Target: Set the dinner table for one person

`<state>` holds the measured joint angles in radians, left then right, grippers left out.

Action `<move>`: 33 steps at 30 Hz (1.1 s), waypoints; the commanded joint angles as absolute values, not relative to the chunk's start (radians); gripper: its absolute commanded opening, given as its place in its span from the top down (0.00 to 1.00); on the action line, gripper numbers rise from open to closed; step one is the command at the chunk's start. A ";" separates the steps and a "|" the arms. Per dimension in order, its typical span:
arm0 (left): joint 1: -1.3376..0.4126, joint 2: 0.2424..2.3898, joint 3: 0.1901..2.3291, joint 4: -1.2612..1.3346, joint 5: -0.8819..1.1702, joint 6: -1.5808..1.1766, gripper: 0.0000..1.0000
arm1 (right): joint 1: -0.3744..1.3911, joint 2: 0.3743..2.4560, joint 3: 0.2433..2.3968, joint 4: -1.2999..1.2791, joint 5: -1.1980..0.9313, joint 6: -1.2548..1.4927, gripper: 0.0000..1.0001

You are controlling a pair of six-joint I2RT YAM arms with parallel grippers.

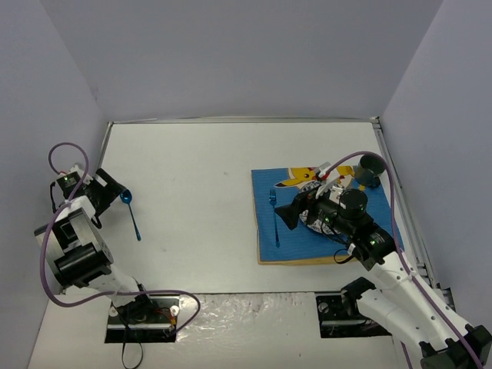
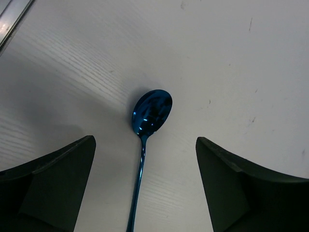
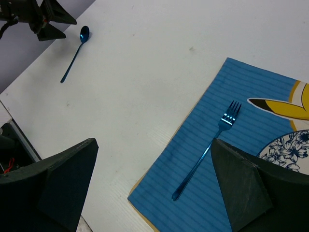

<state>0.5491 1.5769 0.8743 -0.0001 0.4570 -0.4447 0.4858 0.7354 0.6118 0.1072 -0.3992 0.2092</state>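
The white dinner table (image 1: 192, 169) holds a blue spoon (image 1: 132, 215) at the left, bowl pointing away. My left gripper (image 1: 115, 189) is open just above the spoon's bowl end. In the left wrist view the spoon (image 2: 150, 112) lies on the table between the spread fingers of that gripper (image 2: 145, 145), untouched. A blue fork (image 1: 273, 214) lies on the left side of the blue cartoon mat (image 1: 269, 246). My right gripper (image 1: 286, 215) hovers open and empty over the mat. In the right wrist view the fork (image 3: 207, 152) lies below the right gripper (image 3: 153, 145).
A blue floral plate (image 3: 289, 147) sits on the mat, mostly under my right arm. A dark cup (image 1: 372, 169) stands at the mat's far right corner. Grey walls enclose the table on three sides. The spoon (image 3: 75, 55) and left gripper (image 3: 48, 19) show in the right wrist view.
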 commanded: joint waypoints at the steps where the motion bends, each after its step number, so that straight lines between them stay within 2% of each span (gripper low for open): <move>1: 0.551 1.599 0.987 0.025 0.561 -0.245 0.19 | 0.491 0.747 0.603 0.239 -0.460 0.207 0.00; 11: 0.596 1.728 1.029 0.008 0.714 -0.101 0.23 | 0.491 0.751 0.591 0.255 -0.479 0.201 0.00; 27: 0.604 1.900 1.095 -0.054 0.832 -0.064 0.52 | 0.491 0.761 0.586 0.256 -0.477 0.195 0.00; 33: 0.603 1.920 1.097 -0.057 0.866 -0.052 0.56 | 0.491 0.764 0.584 0.259 -0.480 0.192 0.00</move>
<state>0.6018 1.8988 1.0893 -0.0219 0.8333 -0.0957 0.4858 0.7572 0.5804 0.1703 -0.4610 0.2050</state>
